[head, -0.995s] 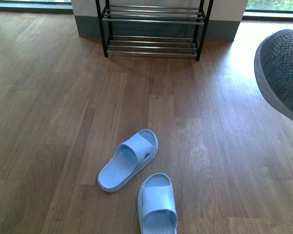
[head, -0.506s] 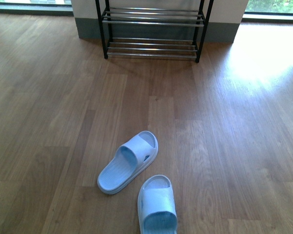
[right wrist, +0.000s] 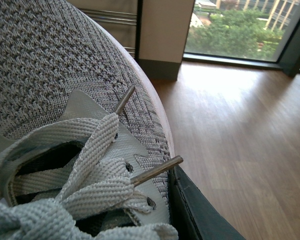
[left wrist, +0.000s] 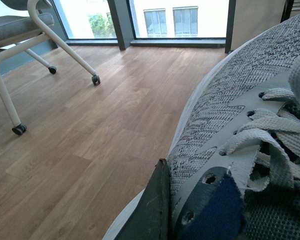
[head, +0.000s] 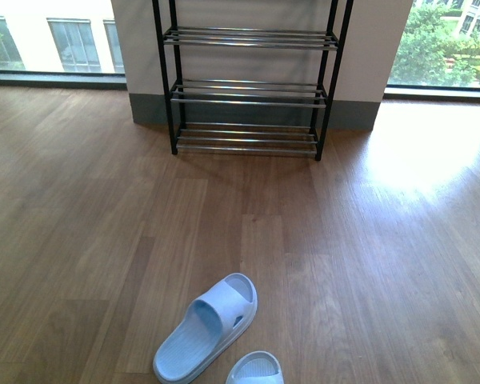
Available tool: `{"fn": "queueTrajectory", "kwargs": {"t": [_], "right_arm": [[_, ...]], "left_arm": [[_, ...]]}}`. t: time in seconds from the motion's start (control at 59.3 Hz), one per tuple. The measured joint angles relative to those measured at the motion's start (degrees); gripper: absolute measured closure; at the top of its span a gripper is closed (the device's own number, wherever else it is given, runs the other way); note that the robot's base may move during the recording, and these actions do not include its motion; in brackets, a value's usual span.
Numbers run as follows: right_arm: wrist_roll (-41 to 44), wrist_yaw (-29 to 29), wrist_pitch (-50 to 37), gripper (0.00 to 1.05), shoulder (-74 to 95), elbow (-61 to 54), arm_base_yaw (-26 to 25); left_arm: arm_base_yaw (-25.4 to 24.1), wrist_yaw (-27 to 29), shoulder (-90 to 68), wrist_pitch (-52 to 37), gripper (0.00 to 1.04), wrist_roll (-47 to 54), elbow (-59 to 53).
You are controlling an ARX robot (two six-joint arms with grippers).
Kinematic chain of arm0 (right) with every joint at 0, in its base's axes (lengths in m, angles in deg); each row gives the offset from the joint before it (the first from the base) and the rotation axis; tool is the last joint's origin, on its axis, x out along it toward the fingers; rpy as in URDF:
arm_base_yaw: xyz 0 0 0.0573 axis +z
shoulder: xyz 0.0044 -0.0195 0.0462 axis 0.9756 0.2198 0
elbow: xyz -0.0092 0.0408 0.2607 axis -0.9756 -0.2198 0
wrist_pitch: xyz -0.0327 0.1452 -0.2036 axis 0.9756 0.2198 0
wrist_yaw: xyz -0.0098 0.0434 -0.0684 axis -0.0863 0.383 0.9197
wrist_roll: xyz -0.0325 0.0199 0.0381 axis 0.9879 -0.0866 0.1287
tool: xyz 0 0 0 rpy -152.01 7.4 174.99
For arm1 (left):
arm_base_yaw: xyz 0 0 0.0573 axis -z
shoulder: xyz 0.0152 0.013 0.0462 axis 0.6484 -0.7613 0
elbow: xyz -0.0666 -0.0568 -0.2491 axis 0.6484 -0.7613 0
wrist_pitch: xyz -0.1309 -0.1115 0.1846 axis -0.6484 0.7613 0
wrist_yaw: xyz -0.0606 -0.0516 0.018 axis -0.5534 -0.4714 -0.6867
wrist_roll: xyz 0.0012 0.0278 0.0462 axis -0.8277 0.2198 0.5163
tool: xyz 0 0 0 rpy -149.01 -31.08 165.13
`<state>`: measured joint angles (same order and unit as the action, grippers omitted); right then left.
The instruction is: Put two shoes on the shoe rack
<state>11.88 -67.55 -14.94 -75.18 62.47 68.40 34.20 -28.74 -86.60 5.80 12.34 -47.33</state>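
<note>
Down to 6 o'clock in the front view goes the blue slipper (head: pixel 204 328), and the second slipper (head: pixel 254 370) is now cut off by the edge. More of the shoe rack (head: pixel 248 92) shows at 12 o'clock, three shelves instead of two. The left tool (left wrist: pixel 157 210) holds the grey shoe (left wrist: pixel 230 75) up off the floor (left wrist: pixel 90 140), one dark finger on its side. The right tool (right wrist: pixel 192 212) holds the other shoe (right wrist: pixel 50 55) the same way. I cannot tell how wide they open.

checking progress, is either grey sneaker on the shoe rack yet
No, in the front view the shoe rack shows three tiers of bare chrome bars, with no shoe on any of them.
</note>
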Motion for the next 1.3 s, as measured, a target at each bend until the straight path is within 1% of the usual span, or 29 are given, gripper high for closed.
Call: {"fn": "queueTrajectory", "kwargs": {"t": [1.298], "right_arm": [[-0.07,-0.13,0.0,1.01,-0.09,0.02,0.61]], "left_arm": [[-0.04,0.33,0.0,0.0,1.03,0.0,-0.04]]}}
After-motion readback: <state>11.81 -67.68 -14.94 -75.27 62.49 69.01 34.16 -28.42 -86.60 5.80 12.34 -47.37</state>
